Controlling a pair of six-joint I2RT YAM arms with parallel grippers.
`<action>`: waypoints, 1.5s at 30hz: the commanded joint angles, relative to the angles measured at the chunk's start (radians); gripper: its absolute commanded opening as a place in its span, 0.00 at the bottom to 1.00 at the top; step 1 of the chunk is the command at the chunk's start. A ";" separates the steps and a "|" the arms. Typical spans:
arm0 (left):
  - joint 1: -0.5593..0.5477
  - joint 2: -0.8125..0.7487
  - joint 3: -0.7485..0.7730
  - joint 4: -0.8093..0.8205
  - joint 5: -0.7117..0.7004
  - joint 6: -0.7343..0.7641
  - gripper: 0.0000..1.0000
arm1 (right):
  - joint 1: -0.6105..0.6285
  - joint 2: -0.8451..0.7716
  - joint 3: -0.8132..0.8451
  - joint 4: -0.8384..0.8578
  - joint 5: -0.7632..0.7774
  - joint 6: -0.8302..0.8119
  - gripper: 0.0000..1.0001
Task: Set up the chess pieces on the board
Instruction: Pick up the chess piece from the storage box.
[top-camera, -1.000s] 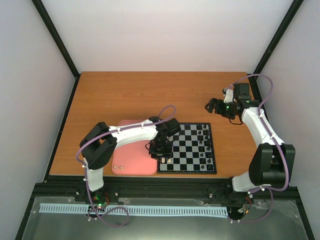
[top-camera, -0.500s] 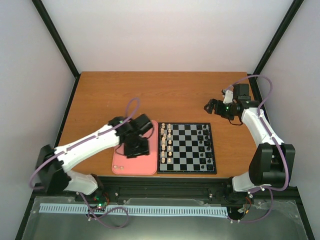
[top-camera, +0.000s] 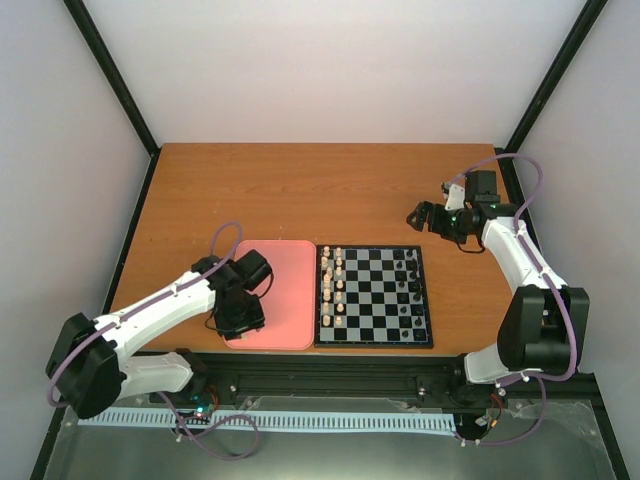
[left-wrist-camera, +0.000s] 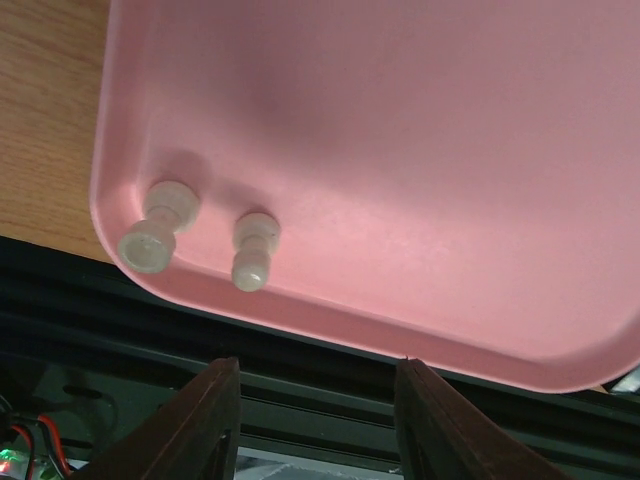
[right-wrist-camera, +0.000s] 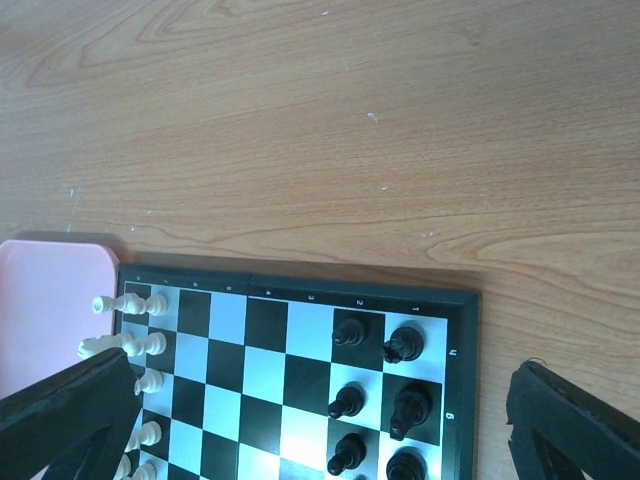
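The chequered board (top-camera: 372, 296) lies on the table, right of the pink tray (top-camera: 283, 300). Several cream-white chess pieces (top-camera: 334, 290) stand in two columns on its left side, also seen in the right wrist view (right-wrist-camera: 130, 345). Black pieces (top-camera: 408, 290) stand on its right side. Two cream pieces (left-wrist-camera: 200, 232) stand upright in the tray's near left corner. My left gripper (left-wrist-camera: 318, 420) is open and empty, above the tray's near left corner, close to those two pieces. My right gripper (top-camera: 422, 215) hovers over bare table past the board's far right corner, open and empty.
The pink tray (left-wrist-camera: 420, 150) holds only the two pieces. The table's near edge and a black frame rail (left-wrist-camera: 120, 320) run close to the tray's near edge. Black posts and white walls enclose the table.
My left arm has swung left from the board's left columns across the tray to its near left corner. The right arm has stayed still.
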 joint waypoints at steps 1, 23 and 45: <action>0.018 -0.011 -0.014 0.023 0.003 -0.020 0.45 | 0.002 -0.014 -0.013 0.006 -0.007 -0.013 1.00; 0.074 0.054 -0.100 0.132 0.058 0.002 0.45 | 0.002 0.009 -0.013 0.011 -0.017 -0.016 1.00; 0.149 0.138 -0.124 0.158 0.080 0.097 0.37 | 0.002 0.063 0.006 0.015 -0.005 -0.018 1.00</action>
